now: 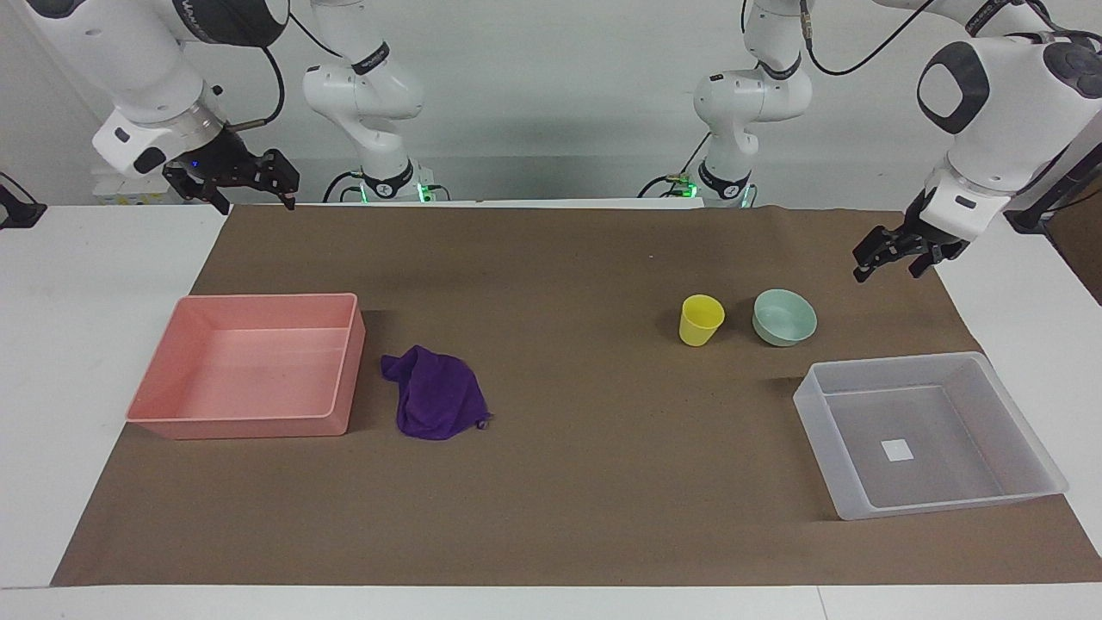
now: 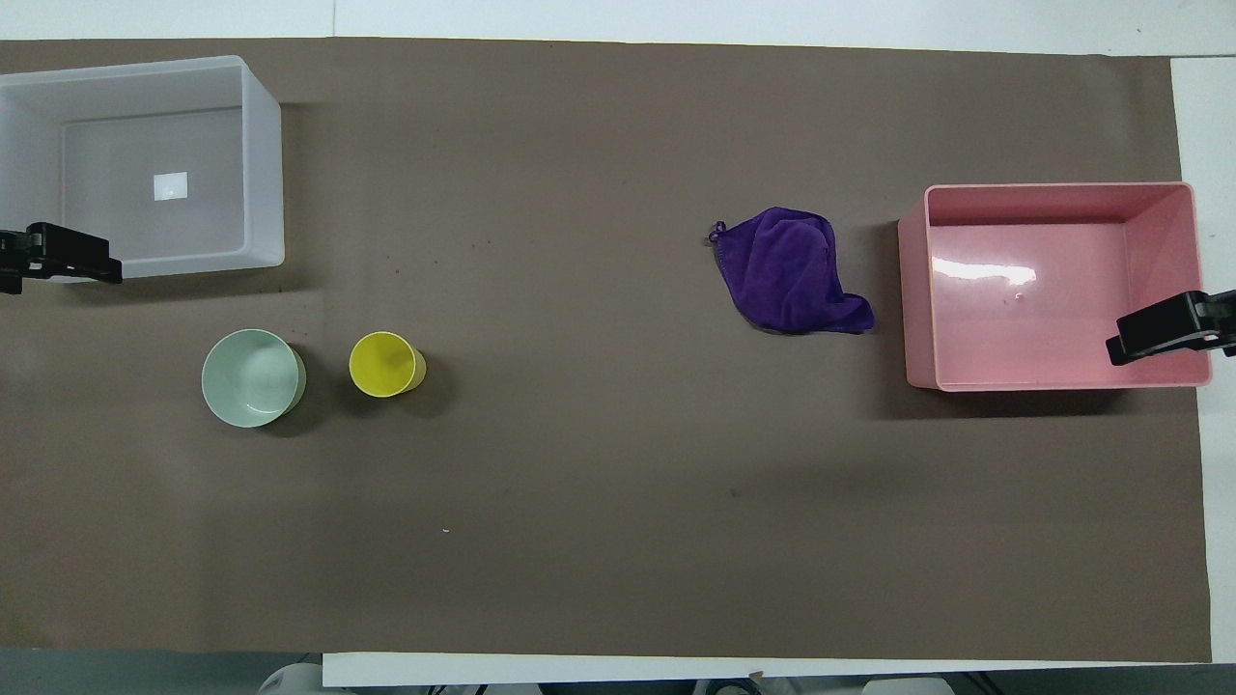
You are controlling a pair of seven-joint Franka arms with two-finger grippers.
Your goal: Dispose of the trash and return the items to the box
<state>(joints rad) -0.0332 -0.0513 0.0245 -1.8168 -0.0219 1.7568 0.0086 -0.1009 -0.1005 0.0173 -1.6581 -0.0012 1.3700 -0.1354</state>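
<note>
The purple rag point(image 1: 435, 392) lies crumpled on the brown mat beside the pink tray point(image 1: 344, 362); it also shows in the overhead view point(image 2: 787, 270). The yellow cup point(image 1: 701, 319) stands upright next to the mint-green bowl point(image 1: 784, 317). The clear box point(image 1: 814, 405) with a white label lies farther from the robots than the bowl, at the left arm's end, and holds nothing. My right gripper point(image 1: 258, 205) is open and empty, raised over the pink tray at the right arm's end. My left gripper point(image 1: 887, 273) is open and empty, raised over the mat's edge at the left arm's end.
The brown mat point(image 1: 560, 482) covers most of the white table point(image 1: 77, 301). The pink tray holds nothing. The cup and bowl also show in the overhead view, cup point(image 2: 386, 364) and bowl point(image 2: 251, 377), with the clear box point(image 2: 266, 174) farther out.
</note>
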